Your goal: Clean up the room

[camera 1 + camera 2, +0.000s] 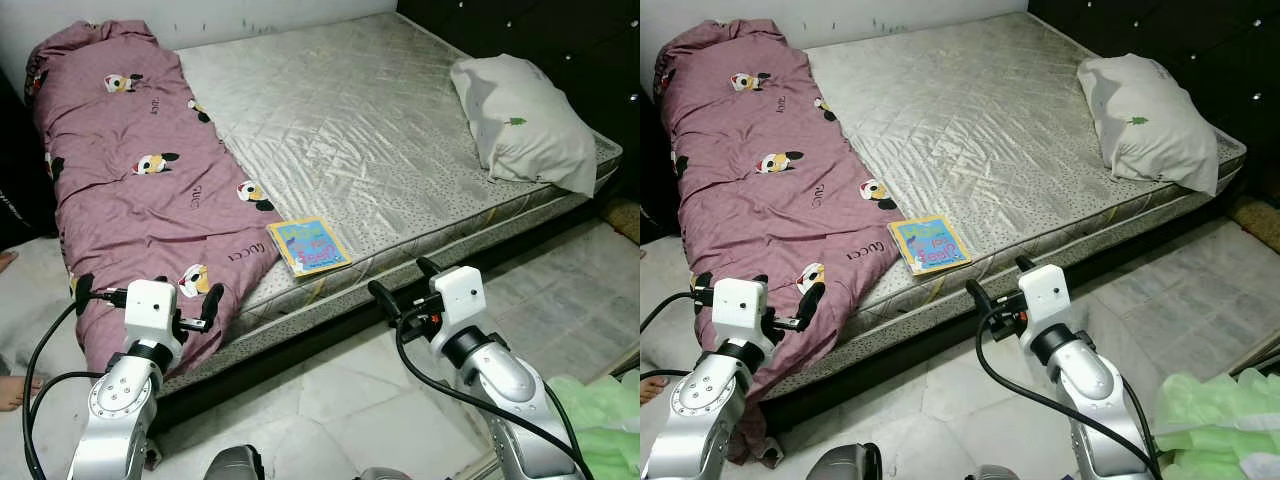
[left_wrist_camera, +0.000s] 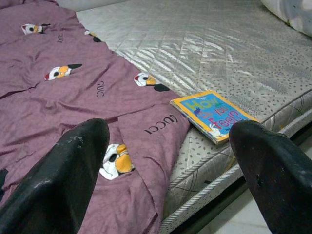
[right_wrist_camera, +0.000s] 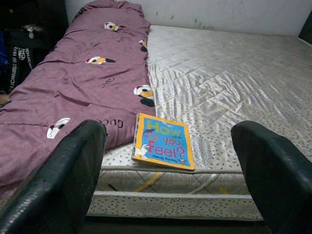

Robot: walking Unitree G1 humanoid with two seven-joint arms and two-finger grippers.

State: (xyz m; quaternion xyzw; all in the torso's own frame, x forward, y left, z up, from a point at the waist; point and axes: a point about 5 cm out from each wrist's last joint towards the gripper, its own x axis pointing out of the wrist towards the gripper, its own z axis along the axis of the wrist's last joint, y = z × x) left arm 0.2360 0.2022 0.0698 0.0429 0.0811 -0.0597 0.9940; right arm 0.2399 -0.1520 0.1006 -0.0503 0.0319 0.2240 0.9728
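Note:
A bare grey mattress [image 1: 380, 130] fills the scene ahead. A purple duvet with cartoon prints [image 1: 140, 190] lies bunched along its left side and hangs over the front edge. A yellow and blue picture book [image 1: 308, 245] rests near the mattress's front edge, beside the duvet; it also shows as the book [image 3: 163, 142] and the book [image 2: 212, 115]. A white pillow [image 1: 525, 120] sits at the far right corner. My left gripper [image 1: 148, 296] is open in front of the hanging duvet. My right gripper [image 1: 402, 283] is open just short of the bed edge, right of the book.
Pale tiled floor [image 1: 330, 400] runs in front of the bed. A light green cloth [image 1: 600, 420] lies at the lower right. A dark headboard [image 1: 540, 30] stands behind the pillow. A person's bare foot [image 1: 12, 392] shows at the left edge.

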